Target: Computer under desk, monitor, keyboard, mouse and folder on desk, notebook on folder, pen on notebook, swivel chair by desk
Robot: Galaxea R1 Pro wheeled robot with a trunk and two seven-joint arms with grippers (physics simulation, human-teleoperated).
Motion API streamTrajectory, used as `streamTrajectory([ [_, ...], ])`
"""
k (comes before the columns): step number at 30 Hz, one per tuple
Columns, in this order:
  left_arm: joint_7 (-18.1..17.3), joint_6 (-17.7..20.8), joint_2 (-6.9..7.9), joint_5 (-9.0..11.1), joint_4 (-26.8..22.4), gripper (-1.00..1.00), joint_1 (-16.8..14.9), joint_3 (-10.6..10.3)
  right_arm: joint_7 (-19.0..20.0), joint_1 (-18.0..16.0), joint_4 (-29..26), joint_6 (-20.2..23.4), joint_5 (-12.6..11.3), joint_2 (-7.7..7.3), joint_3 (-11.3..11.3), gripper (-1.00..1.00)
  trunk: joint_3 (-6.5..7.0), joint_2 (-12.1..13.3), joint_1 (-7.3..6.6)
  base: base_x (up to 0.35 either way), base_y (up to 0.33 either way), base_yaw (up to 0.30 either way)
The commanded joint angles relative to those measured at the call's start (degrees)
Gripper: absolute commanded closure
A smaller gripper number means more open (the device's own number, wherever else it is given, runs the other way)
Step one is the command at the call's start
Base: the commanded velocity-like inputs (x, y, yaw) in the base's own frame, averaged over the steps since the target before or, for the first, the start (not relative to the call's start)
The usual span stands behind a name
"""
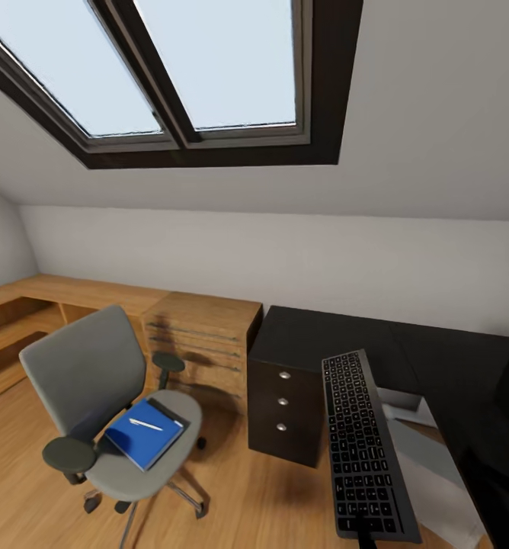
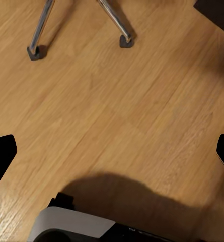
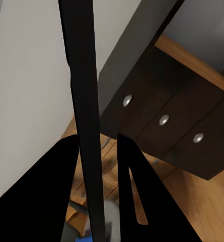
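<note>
Gripped at 1 end by the right gripper (image 3: pixel 99 191), the keyboard (image 1: pixel 365 450) (long, cantilevered) could slip or clip the desk (image 1: pixel 407 351); left gripper (image 2: pixel 112 151) hangs open.

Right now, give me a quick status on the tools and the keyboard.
Right tool shut on keyboard, carried keys-up short of the desk. Left tool open over bare floor. Notebook and pen on swivel chair.
</note>
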Motion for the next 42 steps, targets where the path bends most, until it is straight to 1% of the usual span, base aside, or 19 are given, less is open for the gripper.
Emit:
streamTrajectory([
  [1,0.2,0.4,-0.03,0.6,-0.2,-1.00,0.0,0.0,0.5,0.0,-0.1,0.2,-0.5,-0.03,-0.1,1.00,0.11,0.3,-0.17,0.332,0.000,0.000],
  [10,0.1,0.4,-0.03,0.6,-0.1,-1.00,0.0,-0.2,0.4,0.0,-0.1,0.2,-0.7,0.03,-0.3,1.00,0.27,0.7,-0.39,0.304,0.000,-0.028],
  [19,0.2,0.4,-0.06,0.6,-0.2,-1.00,0.0,-2.3,0.5,0.0,-0.1,0.2,-0.7,0.03,-0.2,1.00,-0.01,0.7,-0.39,0.041,0.000,-0.142],
  [22,0.1,-0.1,-0.25,0.4,-0.4,-1.00,0.0,-3.9,0.5,0.0,-0.1,0.4,-0.8,0.03,-0.1,1.00,-0.03,0.7,-0.39,0.003,0.000,-0.028],
  [24,0.1,-0.7,-0.62,0.3,-1.6,-1.00,0.0,-6.4,0.4,0.0,-0.5,0.5,-0.8,0.02,-0.1,1.00,-0.04,0.7,-0.39,0.001,0.000,-0.010],
  [25,0.2,-0.9,-1.25,0.2,-3.2,-1.00,0.0,-8.0,0.0,-0.1,-1.4,0.7,-0.8,-0.02,-0.1,1.00,-0.04,0.7,-0.39,0.001,0.000,-0.004],
  [26,0.2,-0.7,-2.14,0.0,-6.5,-1.00,0.0,-9.2,-3.4,-0.3,-4.7,0.8,-0.8,-0.14,-0.1,1.00,-0.04,0.7,-0.39,0.000,0.000,-0.001],
  [28,0.2,0.3,-2.51,-0.1,-9.9,-1.00,0.0,-9.5,-9.2,-0.5,-7.8,1.5,-0.8,-0.41,-0.1,1.00,-0.04,0.7,-0.39,0.000,0.000,0.000],
  [29,0.2,0.8,-2.58,-0.1,-10.8,-1.00,0.0,-9.6,-10.9,-0.6,-8.5,1.9,-0.8,-0.48,-0.1,1.00,-0.04,0.7,-0.39,0.000,0.000,0.000],
  [30,0.2,3.5,-2.75,-0.1,-14.0,-1.00,0.0,-9.6,-15.9,-1.4,-10.2,4.0,-0.8,-0.61,-0.2,1.00,-0.04,0.7,-0.39,0.000,0.000,0.000],
  [31,0.4,10.3,-3.07,-0.1,-20.2,-1.00,0.0,-9.7,-22.0,-5.0,-12.1,8.2,-0.8,-1.08,-0.4,1.00,-0.04,0.7,-0.39,0.000,0.000,0.000],
  [33,0.5,15.1,-4.27,-0.1,-25.3,-1.00,0.0,-9.8,-24.5,-8.8,-12.2,10.3,-0.9,-2.02,-0.6,1.00,-0.04,0.7,-0.39,0.000,0.000,0.000],
  [34,0.7,16.3,-4.81,-0.1,-26.6,-1.00,0.1,-9.8,-25.3,-10.1,-11.9,10.6,-1.1,-2.24,-0.6,1.00,-0.04,0.7,-0.39,0.000,0.000,0.000],
  [35,4.1,22.5,-8.04,-0.1,-33.2,-1.00,0.0,-9.9,-31.3,-19.9,-6.8,13.3,-4.2,-4.09,-0.8,1.00,-0.04,0.7,-0.39,0.000,0.000,0.000],
  [36,4.7,23.0,-8.32,-0.1,-33.7,-1.00,0.0,-10.0,-32.0,-21.1,-5.8,14.3,-5.0,-4.41,-0.8,1.00,-0.04,0.7,-0.39,0.000,0.000,0.000],
  [37,5.5,23.8,-8.74,-0.1,-34.4,-1.00,-0.3,-10.2,-33.0,-23.2,-3.5,16.8,-6.8,-4.95,-0.8,1.00,-0.04,0.7,-0.39,0.000,0.000,0.000],
  [39,6.4,24.6,-8.98,0.0,-35.7,-1.00,-0.8,-10.9,-34.1,-26.8,1.1,21.0,-11.3,-5.64,-0.8,1.00,-0.04,0.7,-0.39,0.000,0.000,0.000],
  [40,6.8,24.9,-8.98,0.2,-36.3,-1.00,-1.0,-11.6,-34.5,-29.1,4.5,23.1,-15.2,-6.25,-0.9,1.00,-0.04,0.7,-0.39,0.000,0.000,0.000],
  [42,6.8,24.9,-8.98,0.2,-36.5,-1.00,-1.1,-11.6,-34.6,-29.7,5.3,23.6,-16.2,-6.40,-0.9,1.00,-0.04,0.7,-0.39,0.000,0.000,0.000],
])
